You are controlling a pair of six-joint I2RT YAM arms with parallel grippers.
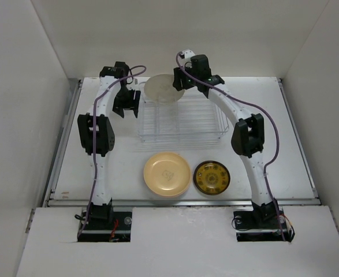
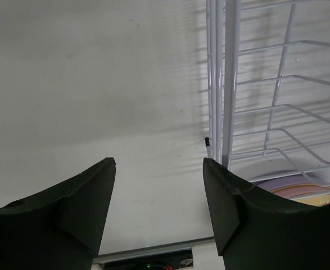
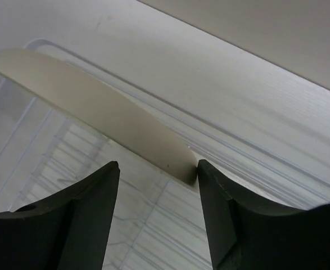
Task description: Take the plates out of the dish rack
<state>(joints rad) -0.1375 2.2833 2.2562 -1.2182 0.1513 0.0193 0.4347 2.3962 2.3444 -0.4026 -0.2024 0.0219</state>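
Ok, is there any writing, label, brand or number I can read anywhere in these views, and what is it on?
No text can be read in any view.
Pale yellow plate: a faint mark at its centre, too small and blurred to read.
Dark amber plate: a patterned face, no legible lettering.
Cream plate and dish rack: plain, no text visible.

A white table [image 1: 285, 115] is carrying 3 things directly. The wire dish rack [image 1: 181, 124] is standing on its far middle part. Toward the near edge, 2 plates are lying flat side by side, close but not touching: a pale yellow plate [image 1: 167, 173] on the left and a smaller amber-brown plate [image 1: 212, 176] on the right, both sitting just in front of the rack.
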